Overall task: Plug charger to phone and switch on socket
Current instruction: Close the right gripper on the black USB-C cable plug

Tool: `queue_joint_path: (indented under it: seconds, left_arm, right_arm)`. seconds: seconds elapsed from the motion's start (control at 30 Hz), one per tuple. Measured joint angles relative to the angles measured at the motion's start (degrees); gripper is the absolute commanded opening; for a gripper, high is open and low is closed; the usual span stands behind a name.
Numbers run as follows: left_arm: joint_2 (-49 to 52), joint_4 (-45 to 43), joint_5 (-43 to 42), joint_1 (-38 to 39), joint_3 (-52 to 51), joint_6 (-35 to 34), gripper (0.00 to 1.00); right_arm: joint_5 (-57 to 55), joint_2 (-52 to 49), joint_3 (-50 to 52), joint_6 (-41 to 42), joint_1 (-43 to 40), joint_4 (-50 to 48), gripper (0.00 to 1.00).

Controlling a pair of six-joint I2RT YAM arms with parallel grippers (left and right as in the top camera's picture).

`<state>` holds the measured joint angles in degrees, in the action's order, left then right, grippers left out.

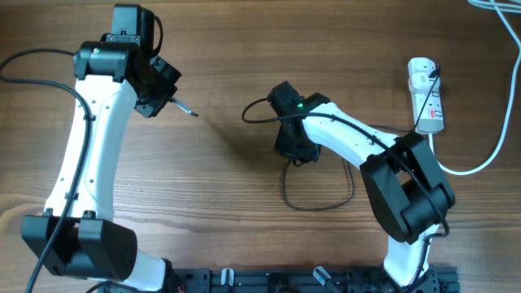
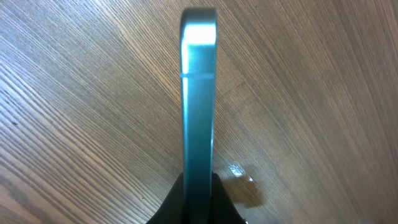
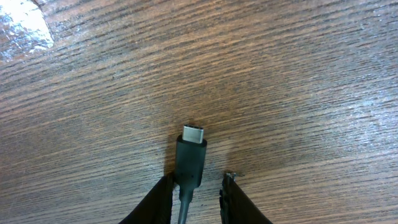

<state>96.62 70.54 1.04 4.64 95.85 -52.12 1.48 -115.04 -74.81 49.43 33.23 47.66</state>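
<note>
L arm: far-left of the wood table (image 1: pixel 220 187), reaching to the far side.
L gripper (image 1: pixel 163 96): pressed onto the phone, pinching its lower end; dark fingers (image 2: pixel 168 208) hug both faces in the L wrist view.
Phone (image 2: pixel 199 93): held edge-on, off the table; teal side rail w/ a thin seam line faces the wrist cam. From overhead only a thin sliver pokes out right of the gripper. Screen not visible.
R gripper (image 3: pixel 198 199): mid-table, low over the wood, well right of the phone. Fingers sit either side of the connector; it touches the left one in the wrist view, w/ a small gap to the right one. Can't tell if it's actually clamped lower down.
Charger (image 3: pixel 190 158): black connector w/ metal tip sticks out past the fingertips, pointing away from the wrist cam. Cable loops on the table on the near side of the gripper.
Socket (image 1: pixel 426 98): far-right, flat on the table, round end farthest; well apart from both grippers.
White cord (image 1: pixel 488 159): curves along the right edge, near the socket.
</note>
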Motion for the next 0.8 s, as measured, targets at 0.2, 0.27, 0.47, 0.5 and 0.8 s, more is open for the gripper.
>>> queue_joint_path:
  seconds: [0.2,0.27,0.47,0.5,0.8]
  left_arm:
    - [0.0,0.0,0.0,0.0,0.0,0.0,0.04]
    - [0.0,0.0,0.0,0.0,0.0,0.0,0.04]
    - [0.0,0.0,0.0,0.0,0.0,0.0,0.04]
    - [0.0,0.0,0.0,0.0,0.0,0.0,0.04]
    - [0.0,0.0,0.0,0.0,0.0,0.0,0.04]
  right_arm:
    - [0.0,0.0,0.0,0.0,0.0,-0.1,0.19]
    - [0.0,0.0,0.0,0.0,0.0,-0.2,0.18]
    - [0.0,0.0,0.0,0.0,0.0,-0.2,0.13]
    - [0.0,0.0,0.0,0.0,0.0,-0.2,0.1]
    - [0.2,0.0,0.0,0.2,0.0,-0.2,0.04]
